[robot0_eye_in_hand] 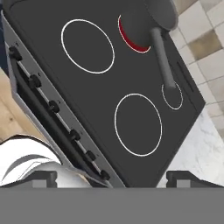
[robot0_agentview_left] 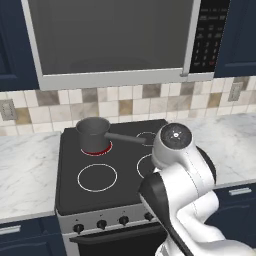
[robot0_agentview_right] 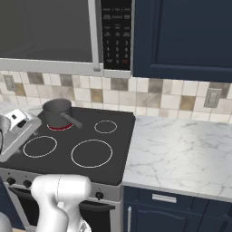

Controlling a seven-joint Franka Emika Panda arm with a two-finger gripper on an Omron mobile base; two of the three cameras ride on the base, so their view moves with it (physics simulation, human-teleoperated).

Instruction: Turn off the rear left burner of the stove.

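The stove [robot0_agentview_left: 68, 196] has a flat black glass top with white rings and a silver front panel [robot0_eye_in_hand: 38, 101] carrying a row of small black knobs [robot0_agentview_left: 101, 224]. Its rear left burner [robot0_agentview_left: 103, 150] glows red under a dark grey saucepan [robot0_agentview_left: 92, 132], whose handle [robot0_eye_in_hand: 162, 56] points right toward the small rear ring. The red glow also shows in the right base view [robot0_agentview_right: 58, 127] and the hand view [robot0_eye_in_hand: 129, 39]. My gripper [robot0_eye_in_hand: 114, 178] hovers above the stove's front edge, looking down on the knobs [robot0_eye_in_hand: 53, 106]. It is open wide, holds nothing and touches nothing.
A grey microwave [robot0_agentview_left: 110, 35] hangs over the stove. White marble counters lie to the left [robot0_agentview_left: 25, 170] and right [robot0_agentview_right: 181, 154], backed by a tiled wall. Navy cabinets [robot0_agentview_right: 181, 36] sit above and below. My own white arm [robot0_agentview_left: 185, 200] stands in front of the stove's right half.
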